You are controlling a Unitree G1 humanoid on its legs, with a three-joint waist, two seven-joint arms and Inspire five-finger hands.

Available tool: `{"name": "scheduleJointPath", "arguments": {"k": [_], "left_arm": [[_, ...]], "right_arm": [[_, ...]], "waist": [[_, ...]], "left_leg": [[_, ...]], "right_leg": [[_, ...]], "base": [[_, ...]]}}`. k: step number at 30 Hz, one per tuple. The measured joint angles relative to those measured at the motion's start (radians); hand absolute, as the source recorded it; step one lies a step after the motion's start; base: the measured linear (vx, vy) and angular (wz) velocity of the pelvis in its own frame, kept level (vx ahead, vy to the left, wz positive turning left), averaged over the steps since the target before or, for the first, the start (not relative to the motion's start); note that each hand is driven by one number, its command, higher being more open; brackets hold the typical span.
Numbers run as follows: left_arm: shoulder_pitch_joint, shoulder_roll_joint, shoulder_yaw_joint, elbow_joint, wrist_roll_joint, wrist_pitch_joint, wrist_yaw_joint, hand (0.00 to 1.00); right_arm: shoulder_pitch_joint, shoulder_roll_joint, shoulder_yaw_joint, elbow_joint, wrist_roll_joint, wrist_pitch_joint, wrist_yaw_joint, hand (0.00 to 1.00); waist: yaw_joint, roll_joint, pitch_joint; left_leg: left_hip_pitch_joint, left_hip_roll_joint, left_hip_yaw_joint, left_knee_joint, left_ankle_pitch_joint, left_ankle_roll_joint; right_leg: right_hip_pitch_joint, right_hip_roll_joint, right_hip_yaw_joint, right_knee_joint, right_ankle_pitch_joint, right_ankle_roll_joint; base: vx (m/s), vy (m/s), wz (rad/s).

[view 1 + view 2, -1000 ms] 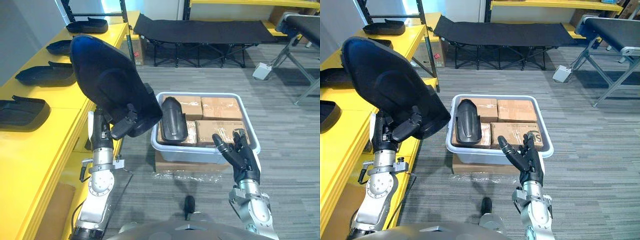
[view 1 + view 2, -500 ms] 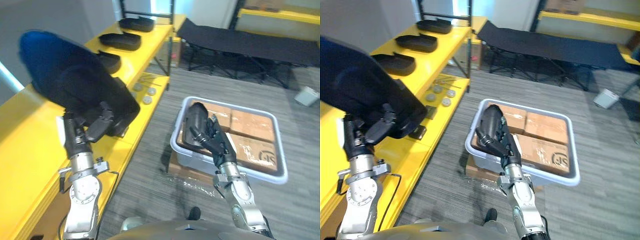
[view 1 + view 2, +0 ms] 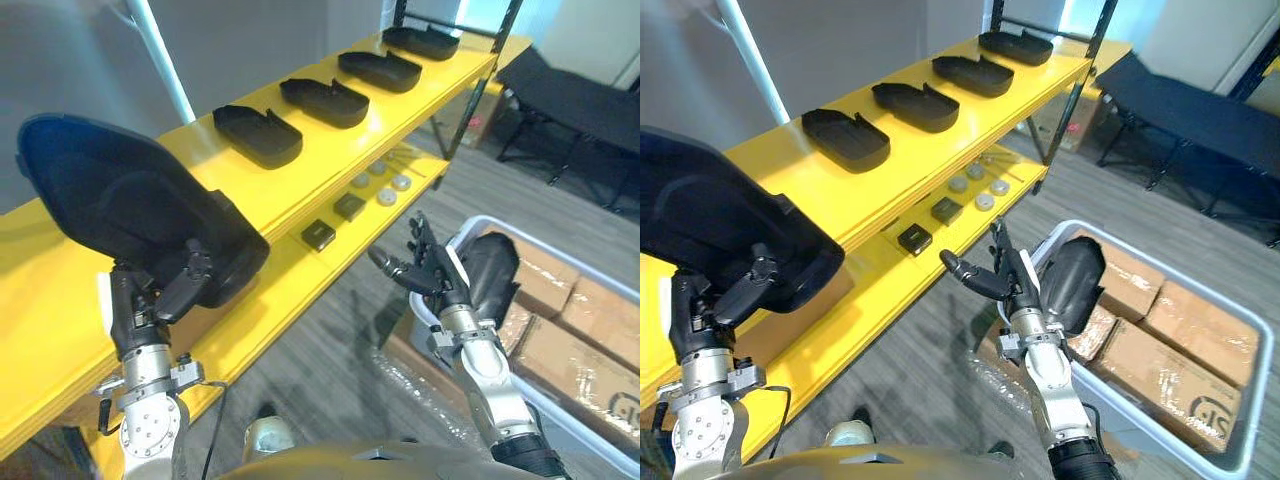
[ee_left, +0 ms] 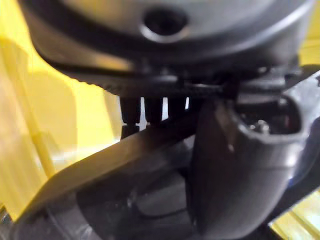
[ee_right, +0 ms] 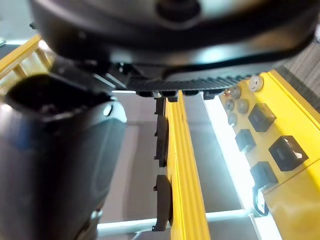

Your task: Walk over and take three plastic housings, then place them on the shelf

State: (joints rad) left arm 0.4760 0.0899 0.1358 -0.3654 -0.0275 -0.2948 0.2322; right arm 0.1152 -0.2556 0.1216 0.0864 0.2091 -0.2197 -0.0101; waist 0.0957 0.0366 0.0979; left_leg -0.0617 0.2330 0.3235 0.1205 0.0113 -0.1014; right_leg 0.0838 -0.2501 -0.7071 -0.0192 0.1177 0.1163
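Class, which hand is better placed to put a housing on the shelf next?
Left. The left hand holds a housing right by the shelf; the right hand is open and empty.

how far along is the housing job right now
Not done yet: four black plastic housings lie in a row on the yellow shelf. In hand: the left robot hand grips a large black plastic housing, raised over the shelf's near end; the right robot hand is open and empty. Left: setting that one down; another black housing sits in the grey bin.
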Motion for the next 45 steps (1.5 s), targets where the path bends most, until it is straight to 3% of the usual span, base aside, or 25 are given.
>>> {"name": "scheduleJointPath", "arguments": {"k": [2, 5, 7, 9, 12, 15, 19, 23, 25, 26, 27, 28, 29, 30, 31, 32, 34, 35, 37, 39, 40, 41, 43, 45], "left_arm": [[-0.016, 0.025, -0.003, 0.002, -0.005, -0.006, -0.016, 0.0], [-0.101, 0.1, -0.009, 0.03, -0.008, -0.006, -0.041, 0.0], [-0.134, 0.106, -0.023, 0.042, -0.019, -0.008, -0.04, 0.0], [-0.135, 0.093, -0.048, 0.042, -0.019, -0.01, -0.025, 0.0], [-0.13, 0.071, -0.085, 0.042, -0.019, -0.01, -0.018, 0.0], [-0.127, 0.064, -0.091, 0.042, -0.019, -0.01, -0.019, 0.0], [-0.118, 0.064, -0.077, 0.042, -0.02, -0.012, -0.028, 0.0], [-0.083, 0.059, -0.023, 0.041, -0.023, -0.027, -0.056, 0.0], [-0.081, 0.057, 0.02, 0.014, -0.023, -0.033, -0.071, 0.0], [-0.08, 0.058, 0.041, -0.014, -0.023, -0.036, -0.077, 0.0], [-0.09, 0.06, 0.061, -0.028, -0.031, -0.062, -0.082, 0.0], [-0.097, 0.059, 0.067, -0.029, -0.043, -0.069, -0.082, 0.0], [-0.106, 0.069, 0.086, -0.037, -0.051, -0.071, -0.078, 0.0], [-0.118, 0.087, 0.101, -0.039, -0.052, -0.072, -0.071, 0.0], [-0.148, 0.11, 0.11, -0.035, -0.061, -0.071, -0.054, 0.0], [-0.155, 0.111, 0.112, -0.034, -0.065, -0.071, -0.051, 0.0], [-0.263, 0.114, 0.096, -0.008, -0.094, -0.071, -0.028, 0.0], [-0.296, 0.114, 0.087, 0.009, -0.094, -0.071, -0.025, 0.0], [-0.376, 0.116, 0.055, 0.076, -0.092, -0.068, -0.015, 0.0], [-0.38, 0.116, 0.037, 0.104, -0.087, -0.044, -0.008, 0.0], [-0.353, 0.122, 0.037, 0.098, -0.084, -0.045, -0.005, 0.0], [-0.327, 0.101, 0.035, 0.099, -0.083, -0.045, -0.007, 0.0], [-0.269, 0.063, 0.032, 0.099, -0.084, -0.044, -0.055, 0.0], [-0.269, 0.064, 0.016, 0.098, -0.08, -0.045, -0.114, 0.0]], "right_arm": [[0.021, 0.001, -0.009, -0.013, 0.003, 0.0, 0.004, 1.0], [0.096, 0.036, -0.041, -0.045, 0.002, -0.005, 0.0, 1.0], [0.122, 0.039, -0.041, -0.047, 0.0, -0.005, 0.004, 1.0], [0.109, 0.03, -0.042, -0.047, -0.024, -0.006, 0.024, 1.0], [0.071, -0.008, -0.039, -0.046, -0.045, -0.013, 0.055, 1.0], [0.048, -0.013, -0.031, -0.046, -0.041, -0.03, 0.071, 1.0], [0.048, 0.007, -0.033, -0.058, 0.003, -0.065, 0.06, 1.0], [0.016, 0.066, -0.032, -0.065, -0.007, -0.162, -0.015, 1.0], [-0.001, 0.082, -0.037, -0.118, -0.008, -0.187, -0.057, 1.0], [-0.002, 0.093, -0.054, -0.154, -0.009, -0.208, -0.076, 1.0], [-0.011, 0.094, -0.073, -0.187, -0.011, -0.239, -0.09, 1.0], [-0.02, 0.091, -0.08, -0.191, -0.018, -0.258, -0.092, 1.0], [-0.037, 0.092, -0.089, -0.194, -0.042, -0.286, -0.099, 1.0], [-0.052, 0.096, -0.09, -0.195, -0.043, -0.296, -0.099, 1.0], [-0.085, 0.09, -0.095, -0.201, -0.043, -0.3, -0.081, 1.0], [-0.093, 0.089, -0.096, -0.202, -0.043, -0.301, -0.077, 1.0], [-0.151, 0.045, -0.137, -0.254, -0.038, -0.322, -0.051, 1.0], [-0.161, 0.031, -0.15, -0.267, -0.038, -0.331, -0.053, 1.0], [-0.172, 0.001, -0.202, -0.306, -0.039, -0.351, -0.05, 1.0], [-0.17, -0.004, -0.254, -0.322, -0.018, -0.369, -0.022, 1.0], [-0.173, -0.01, -0.274, -0.339, 0.033, -0.379, 0.01, 1.0], [-0.178, -0.027, -0.289, -0.34, 0.057, -0.388, 0.031, 1.0], [-0.192, -0.081, -0.316, -0.336, 0.084, -0.366, 0.046, 1.0], [-0.186, -0.094, -0.336, -0.324, 0.084, -0.332, 0.028, 1.0]], "waist": [[-0.019, -0.01, 0.006], [-0.062, -0.03, 0.01], [-0.071, -0.037, 0.008], [-0.059, -0.02, 0.017], [-0.042, 0.008, 0.035], [-0.042, 0.01, 0.039], [-0.018, -0.019, 0.057], [0.017, -0.05, 0.068], [0.03, -0.072, 0.079], [0.037, -0.095, 0.083], [0.029, -0.101, 0.078], [0.025, -0.098, 0.076], [0.015, -0.094, 0.07], [0.01, -0.092, 0.072], [-0.001, -0.088, 0.075], [-0.002, -0.087, 0.075], [-0.035, -0.067, 0.069], [-0.047, -0.063, 0.069], [-0.074, -0.063, 0.067], [-0.087, -0.083, 0.054], [-0.082, -0.112, 0.033], [-0.073, -0.092, 0.017], [-0.076, -0.018, -0.003], [-0.077, -0.001, -0.009]], "left_leg": [[-0.002, -0.021, -0.02, 0.001, 0.0, -0.002], [-0.021, -0.063, -0.112, -0.006, 0.02, 0.0], [-0.021, -0.083, -0.149, -0.029, 0.037, -0.004], [-0.034, -0.082, -0.178, -0.036, 0.049, -0.005], [-0.043, -0.079, -0.204, -0.036, 0.055, -0.005], [-0.05, -0.082, -0.243, -0.036, 0.062, -0.006], [-0.05, -0.095, -0.275, -0.035, 0.069, -0.004], [-0.079, -0.121, -0.281, 0.016, 0.034, -0.001], [-0.128, -0.135, -0.247, 0.128, -0.022, 0.029], [-0.137, -0.162, -0.181, 0.203, -0.078, 0.072], [-0.139, -0.176, -0.178, 0.241, -0.141, 0.071], [-0.138, -0.185, -0.193, 0.254, -0.155, 0.077], [-0.117, -0.192, -0.201, 0.242, -0.165, 0.086], [-0.088, -0.189, -0.223, 0.22, -0.164, 0.097], [-0.038, -0.186, -0.246, 0.187, -0.166, 0.108], [-0.028, -0.186, -0.251, 0.179, -0.165, 0.107], [0.009, -0.177, -0.331, 0.147, -0.16, 0.093], [0.009, -0.177, -0.354, 0.145, -0.162, 0.09], [0.024, -0.182, -0.426, 0.146, -0.167, 0.073], [0.059, -0.191, -0.453, 0.142, -0.178, 0.037], [0.063, -0.201, -0.463, 0.15, -0.202, 0.004], [0.053, -0.177, -0.466, 0.162, -0.221, -0.02], [0.016, -0.08, -0.399, 0.174, -0.221, -0.033], [0.028, -0.046, -0.302, 0.133, -0.19, -0.037]], "right_leg": [[-0.007, -0.036, 0.003, 0.06, -0.029, 0.018], [-0.056, -0.052, 0.159, 0.2, -0.143, 0.012], [-0.054, -0.06, 0.209, 0.231, -0.18, 0.022], [-0.051, -0.056, 0.19, 0.236, -0.193, 0.04], [-0.043, -0.049, 0.165, 0.238, -0.199, 0.04], [-0.014, -0.048, 0.12, 0.246, -0.216, 0.041], [0.013, -0.064, 0.076, 0.28, -0.253, 0.046], [0.025, -0.099, 0.056, 0.298, -0.283, 0.069], [0.032, -0.121, 0.063, 0.29, -0.29, 0.082], [0.069, -0.139, 0.063, 0.271, -0.295, 0.108], [0.05, -0.17, 0.094, 0.403, -0.294, 0.084], [0.005, -0.193, 0.139, 0.494, -0.274, 0.052], [-0.073, -0.208, 0.254, 0.641, -0.186, -0.023], [-0.113, -0.207, 0.323, 0.726, -0.157, -0.013], [-0.157, -0.184, 0.363, 0.805, -0.258, -0.022], [-0.159, -0.176, 0.366, 0.801, -0.272, -0.021], [-0.21, -0.038, 0.481, 0.616, -0.318, -0.054], [-0.228, -0.008, 0.536, 0.579, -0.318, -0.053], [-0.261, 0.043, 0.661, 0.531, -0.299, -0.022], [-0.244, 0.044, 0.655, 0.437, -0.244, 0.011], [-0.236, 0.04, 0.641, 0.354, -0.138, -0.003], [-0.205, 0.051, 0.611, 0.313, -0.169, 0.005], [-0.13, 0.123, 0.524, 0.169, -0.139, -0.021], [-0.102, 0.142, 0.483, 0.141, -0.133, -0.031]], "base": [[0.11, 0.139, 0.29], [0.09, 0.078, 0.78], [0.08, -0.01, 0.81], [0.05, -0.052, 0.42], [-0.01, -0.041, 0.22], [-0.03, -0.033, 0.41], [-0.04, -0.005, 0.37], [-0.03, 0.045, 0.22], [0.02, 0.137, 0.27], [0.12, 0.155, 0.44], [0.15, 0.144, 0.49], [0.17, 0.183, 0.53], [0.19, 0.183, 0.39], [0.31, 0.173, 0.45], [0.26, 0.069, 0.29], [0.32, 0.032, 0.5], [0.27, -0.012, 0.91], [0.18, -0.061, 1.0], [0.2, -0.144, 1.23], [0.24, -0.242, 1.06], [0.26, -0.342, 0.48], [0.3, -0.391, 0.44], [0.21, -0.284, 0.53], [0.09, -0.162, 0.54]]}}
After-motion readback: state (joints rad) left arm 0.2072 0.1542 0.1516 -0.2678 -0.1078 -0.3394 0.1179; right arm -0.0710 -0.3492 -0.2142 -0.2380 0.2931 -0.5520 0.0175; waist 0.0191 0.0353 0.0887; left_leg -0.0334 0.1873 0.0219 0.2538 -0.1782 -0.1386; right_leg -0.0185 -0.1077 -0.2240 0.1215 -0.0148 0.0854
